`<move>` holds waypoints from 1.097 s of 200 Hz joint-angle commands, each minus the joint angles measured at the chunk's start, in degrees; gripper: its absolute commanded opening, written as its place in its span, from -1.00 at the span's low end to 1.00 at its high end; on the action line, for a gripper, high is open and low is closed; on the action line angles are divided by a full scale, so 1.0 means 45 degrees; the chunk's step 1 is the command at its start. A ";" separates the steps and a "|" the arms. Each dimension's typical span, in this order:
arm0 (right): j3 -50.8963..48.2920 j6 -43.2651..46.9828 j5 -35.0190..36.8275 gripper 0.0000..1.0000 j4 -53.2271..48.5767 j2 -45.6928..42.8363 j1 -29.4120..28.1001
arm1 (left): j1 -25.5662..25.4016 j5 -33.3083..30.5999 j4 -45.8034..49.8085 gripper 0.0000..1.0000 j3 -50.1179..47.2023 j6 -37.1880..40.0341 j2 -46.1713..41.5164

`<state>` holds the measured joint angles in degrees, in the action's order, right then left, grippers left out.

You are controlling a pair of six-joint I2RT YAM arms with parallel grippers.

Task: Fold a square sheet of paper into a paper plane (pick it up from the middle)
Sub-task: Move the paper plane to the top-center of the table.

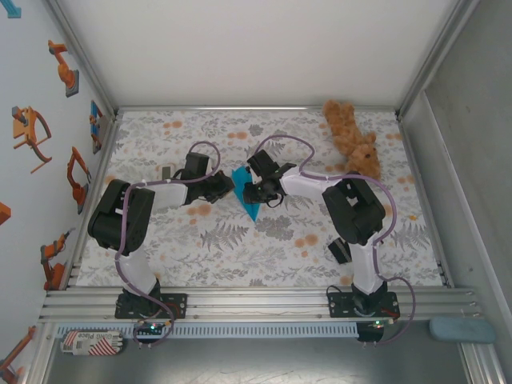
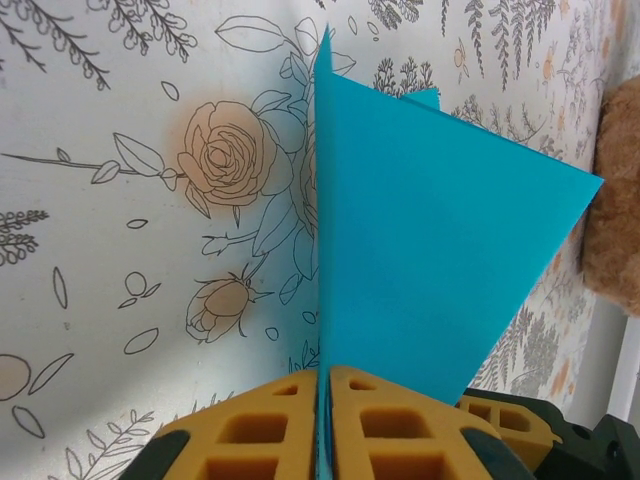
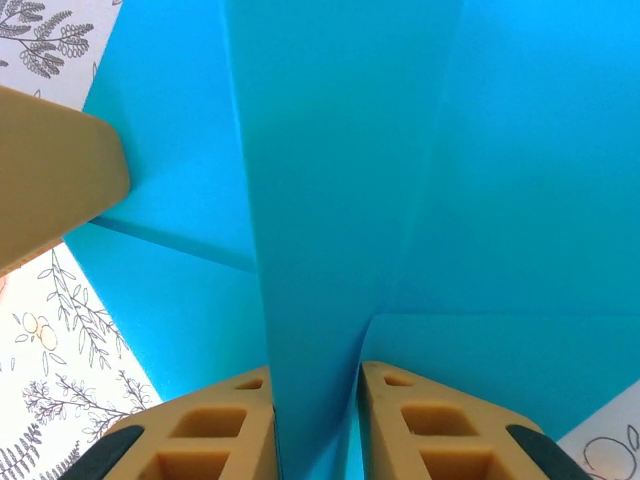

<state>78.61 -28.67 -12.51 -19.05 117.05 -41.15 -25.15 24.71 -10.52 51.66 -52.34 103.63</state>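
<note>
The square sheet of paper [image 1: 245,196], bright cyan and creased into a triangular shape, is held off the table between both grippers at mid-table. My left gripper [image 1: 229,186] reaches in from the left. In the left wrist view its yellow pads [image 2: 270,420] are pressed together on the paper's edge [image 2: 420,240], which stands upright with a point sticking out to the right. My right gripper [image 1: 251,192] meets it from the right. In the right wrist view a folded flap of the paper [image 3: 310,250] fills the narrow gap between the jaws of the right gripper [image 3: 315,368].
A brown teddy bear [image 1: 352,138] lies at the back right of the flowered tablecloth [image 1: 264,248] and shows at the right edge of the left wrist view [image 2: 615,200]. Metal frame rails and walls enclose the table. A yellow finger of the other gripper [image 3: 50,185] shows left of the paper.
</note>
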 commanded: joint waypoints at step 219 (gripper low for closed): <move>0.3848 0.1314 0.2864 -0.78 -0.2885 0.1915 0.2092 | 0.0259 -0.6733 0.6625 0.93 0.0000 0.1767 -0.4463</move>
<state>93.76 -23.40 0.05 -29.43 124.36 -32.29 -24.23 -6.02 18.26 51.64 -45.52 82.65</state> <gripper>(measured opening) 0.104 0.963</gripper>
